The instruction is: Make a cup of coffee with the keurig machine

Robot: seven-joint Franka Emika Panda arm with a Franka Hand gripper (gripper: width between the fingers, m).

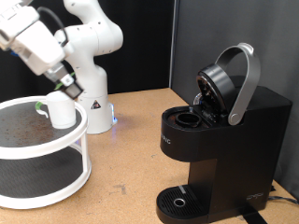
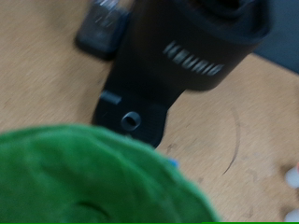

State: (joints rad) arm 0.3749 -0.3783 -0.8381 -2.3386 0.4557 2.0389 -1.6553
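The white cup [image 1: 61, 113] stands on the top tier of a round white two-tier stand [image 1: 65, 187] at the exterior view's left. My gripper [image 1: 67, 86] hangs just above and against the cup's rim; its fingers are too small and dark to read. A small green bit [image 1: 39, 107] shows beside the cup. The black keurig machine [image 1: 224, 131] stands at the exterior view's right with its lid [image 1: 229, 79] raised and the pod chamber open. In the wrist view the keurig machine [image 2: 196, 47] lies beyond a large blurred green shape [image 2: 84, 177]; no fingers show there.
The white robot arm base [image 1: 93, 98] stands behind the stand, with a blue light at its foot. The wooden table [image 1: 131, 159] stretches between the stand and the machine. The machine's round drip base [image 1: 177, 201] holds nothing. A black wall is behind.
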